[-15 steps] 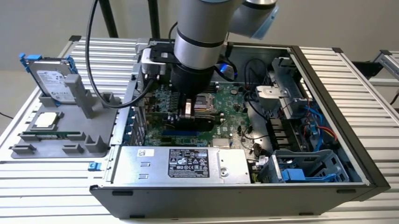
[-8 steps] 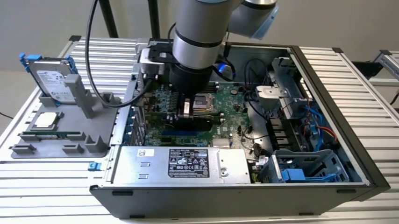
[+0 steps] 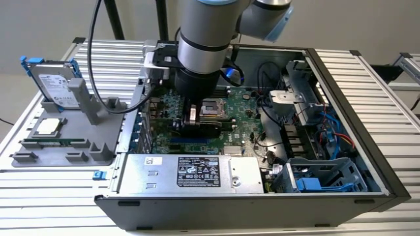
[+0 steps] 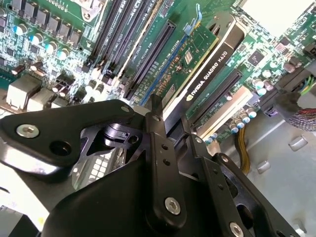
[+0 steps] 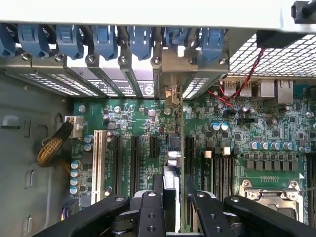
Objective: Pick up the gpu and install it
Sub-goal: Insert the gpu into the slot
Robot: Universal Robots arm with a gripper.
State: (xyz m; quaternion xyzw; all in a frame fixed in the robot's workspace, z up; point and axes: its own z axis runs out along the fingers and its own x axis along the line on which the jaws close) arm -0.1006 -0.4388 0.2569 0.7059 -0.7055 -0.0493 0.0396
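Observation:
The gpu is a flat card with a black shroud on one face and a green board on the other. My gripper is shut on it from above. In the exterior view the gripper reaches down inside the open computer case, and the gpu stands on edge just over the green motherboard. In the first wrist view the gpu shows edge-on between the fingers, in line with the black expansion slots. Its silver bracket meets the case's rear wall. Whether it is seated in a slot I cannot tell.
A silver power supply lies along the case's near side. A drive cage and loose cables fill the exterior view's right. The processor socket lies beside the gripper. A hard drive stands on a grey fixture outside. Blue latches line the rear.

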